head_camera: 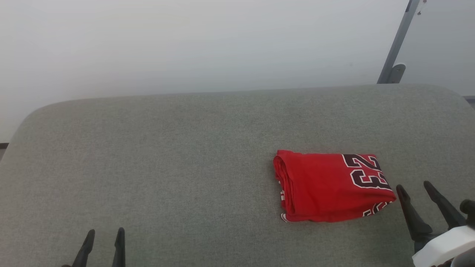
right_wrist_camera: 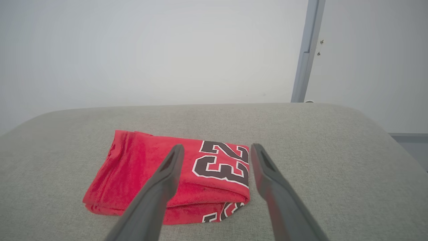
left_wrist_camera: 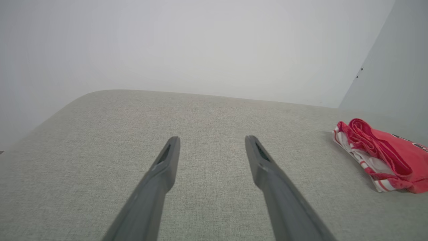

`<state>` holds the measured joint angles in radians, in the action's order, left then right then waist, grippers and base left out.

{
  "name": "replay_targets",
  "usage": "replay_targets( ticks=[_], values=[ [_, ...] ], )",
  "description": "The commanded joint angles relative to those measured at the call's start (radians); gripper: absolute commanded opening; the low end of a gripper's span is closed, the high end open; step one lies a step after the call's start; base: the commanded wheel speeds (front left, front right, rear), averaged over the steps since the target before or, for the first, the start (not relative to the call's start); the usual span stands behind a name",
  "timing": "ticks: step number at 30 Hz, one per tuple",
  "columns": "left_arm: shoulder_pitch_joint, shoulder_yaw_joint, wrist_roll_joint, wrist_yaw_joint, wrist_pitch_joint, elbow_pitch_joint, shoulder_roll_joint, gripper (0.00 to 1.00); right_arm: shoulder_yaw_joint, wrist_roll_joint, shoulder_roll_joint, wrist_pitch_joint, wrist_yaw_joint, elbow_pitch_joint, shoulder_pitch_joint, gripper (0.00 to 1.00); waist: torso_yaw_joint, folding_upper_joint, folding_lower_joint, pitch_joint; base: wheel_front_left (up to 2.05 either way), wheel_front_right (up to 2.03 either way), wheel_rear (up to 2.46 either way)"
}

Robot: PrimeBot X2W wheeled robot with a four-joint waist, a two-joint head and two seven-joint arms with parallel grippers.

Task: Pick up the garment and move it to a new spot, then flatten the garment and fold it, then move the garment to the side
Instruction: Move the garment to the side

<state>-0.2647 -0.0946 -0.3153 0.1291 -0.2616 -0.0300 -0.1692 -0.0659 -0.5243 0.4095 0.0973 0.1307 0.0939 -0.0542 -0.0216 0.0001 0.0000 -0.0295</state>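
Nearest you, both end effectors are spread and empty: the left end effector (head_camera: 105, 230) at the desk's (head_camera: 167, 167) near edge, the right end effector (head_camera: 412, 185) further in. Beyond them is the garment (head_camera: 323, 185), folded on the desk's right half. Judge it light, limp and a little slippery, with layers that will slide apart. Pinch through the whole thick folded edge on its three o'clock side. It lies just beside the right end effector, at ten o'clock. From the left one it is well apart, at two o'clock.
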Motion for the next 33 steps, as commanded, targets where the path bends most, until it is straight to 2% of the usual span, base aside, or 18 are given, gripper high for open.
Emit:
replay_targets(
  ticks=[1,5,10,16,21,23,29,33],
  values=[
    [0.004,0.003,0.002,0.002,-0.004,0.005,0.002,1.00,0.005,0.003,-0.006,-0.007,0.000,-0.007,-0.005,1.00,0.001,-0.0001,0.0000,0.002,0.00,0.00,0.00],
    [0.020,0.014,0.007,0.002,-0.004,0.006,0.001,1.00,0.019,-0.002,0.003,-0.061,0.000,-0.002,0.026,1.00,0.005,-0.0001,0.0000,0.015,0.00,0.00,0.00],
    [0.066,0.053,0.003,0.002,-0.004,-0.006,-0.007,1.00,0.014,-0.015,0.062,-0.185,0.000,0.030,0.108,1.00,0.014,-0.0001,0.0000,0.049,0.00,0.00,0.00],
    [0.179,0.110,0.010,0.002,-0.004,-0.013,-0.006,1.00,0.004,-0.048,0.145,-0.347,0.000,0.107,0.283,1.00,0.045,-0.0001,0.0000,0.139,0.00,0.00,0.00],
    [0.284,0.163,0.006,0.002,-0.004,-0.030,-0.018,1.00,-0.050,-0.119,0.186,-0.501,0.000,0.210,0.421,1.00,0.075,-0.0001,0.0000,0.216,0.00,0.00,0.00],
    [0.302,0.169,0.005,0.002,-0.004,-0.033,-0.020,1.00,-0.070,-0.140,0.192,-0.538,0.000,0.226,0.440,1.00,0.081,-0.0001,0.0000,0.228,0.00,0.00,0.00],
    [0.396,0.197,-0.005,0.002,-0.004,-0.036,-0.025,1.00,-0.160,-0.277,0.244,-0.799,0.000,0.295,0.513,1.00,0.108,-0.0001,0.0000,0.302,0.00,0.00,0.00],
    [0.432,0.207,-0.009,0.002,-0.004,-0.030,-0.022,1.00,-0.192,-0.285,0.254,-0.879,0.000,0.311,0.531,1.00,0.114,-0.0001,0.0000,0.342,0.00,0.00,0.00]
  ],
)
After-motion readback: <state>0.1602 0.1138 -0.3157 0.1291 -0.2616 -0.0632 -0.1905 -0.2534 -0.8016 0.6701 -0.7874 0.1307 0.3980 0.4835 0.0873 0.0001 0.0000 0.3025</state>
